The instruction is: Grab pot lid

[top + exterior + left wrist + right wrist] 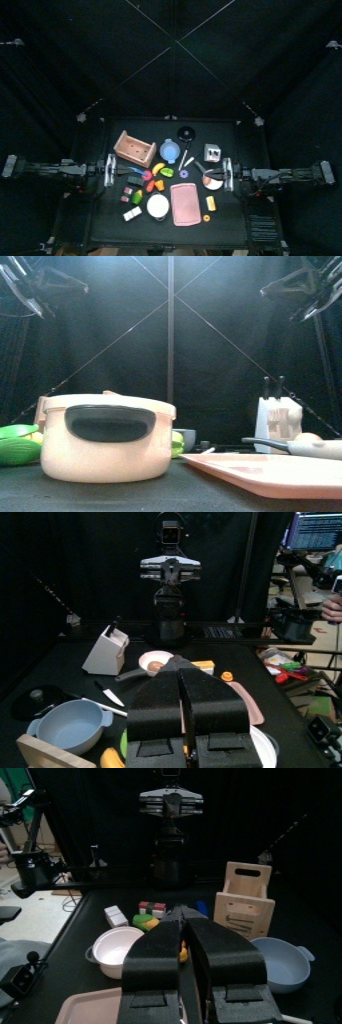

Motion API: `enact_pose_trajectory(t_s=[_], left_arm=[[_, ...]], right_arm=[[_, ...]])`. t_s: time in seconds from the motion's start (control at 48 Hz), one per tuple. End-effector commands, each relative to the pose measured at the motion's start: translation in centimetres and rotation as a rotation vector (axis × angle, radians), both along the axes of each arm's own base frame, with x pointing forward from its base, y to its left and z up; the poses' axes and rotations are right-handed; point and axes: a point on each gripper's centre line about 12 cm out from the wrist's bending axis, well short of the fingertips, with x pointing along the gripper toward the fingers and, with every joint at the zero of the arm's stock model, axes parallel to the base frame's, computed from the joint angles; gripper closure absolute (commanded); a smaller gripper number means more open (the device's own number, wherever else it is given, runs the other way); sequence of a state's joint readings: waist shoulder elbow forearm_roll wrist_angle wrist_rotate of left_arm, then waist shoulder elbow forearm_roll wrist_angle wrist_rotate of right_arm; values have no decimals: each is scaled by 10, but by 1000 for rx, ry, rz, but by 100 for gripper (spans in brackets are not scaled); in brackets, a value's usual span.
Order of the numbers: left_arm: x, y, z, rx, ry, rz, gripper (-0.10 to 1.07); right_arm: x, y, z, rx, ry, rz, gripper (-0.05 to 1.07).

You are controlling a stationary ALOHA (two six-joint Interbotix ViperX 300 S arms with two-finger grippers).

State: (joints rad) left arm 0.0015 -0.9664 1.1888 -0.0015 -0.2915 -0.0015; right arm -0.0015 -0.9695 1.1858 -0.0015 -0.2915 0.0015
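The pot lid (186, 132) is a small round black disc lying at the far middle of the table, just beyond the blue pot (170, 150). In the left wrist view the lid (40, 697) shows a faint glint and sits past the blue pot (74, 724). My left gripper (118, 172) is shut and empty at the table's left edge, well away from the lid; its jaws (183, 674) stand together. My right gripper (230, 174) is shut and empty at the right edge (187, 921). The lid does not show in the right wrist view.
A wooden rack (134, 148) stands left of the blue pot. A white pot (158, 206) and a pink tray (186, 203) lie at the front. A white knife block (214, 153) and a small frying pan (214, 183) sit near the right gripper. Small toy foods lie in the middle.
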Motion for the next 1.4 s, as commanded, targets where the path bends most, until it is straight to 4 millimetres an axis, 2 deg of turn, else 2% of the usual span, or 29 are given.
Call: enact_pose_trajectory(t_s=[0.0,0.083,0.271,0.479,0.646,0.875,1.021,1.375], left_arm=[[4,0,4,-12,-15,0,100],[4,0,3,-10,-12,-1,101],[4,-1,5,-9,-18,-2,100],[4,-1,1,-10,-6,-2,100],[7,-1,-5,-10,20,-2,100],[14,-1,-13,-10,58,-2,100],[15,-1,-13,-10,44,-2,100],[15,-1,-9,-10,15,-2,100]], right_arm=[[8,-1,7,5,2,-6,96],[15,-1,3,20,41,-5,100],[41,-9,1,61,157,-40,100],[66,-38,14,135,227,-148,100],[68,-70,25,224,214,-266,100],[56,-123,36,350,146,-458,100],[57,-145,42,424,130,-527,100],[80,-191,27,505,316,-644,100]])
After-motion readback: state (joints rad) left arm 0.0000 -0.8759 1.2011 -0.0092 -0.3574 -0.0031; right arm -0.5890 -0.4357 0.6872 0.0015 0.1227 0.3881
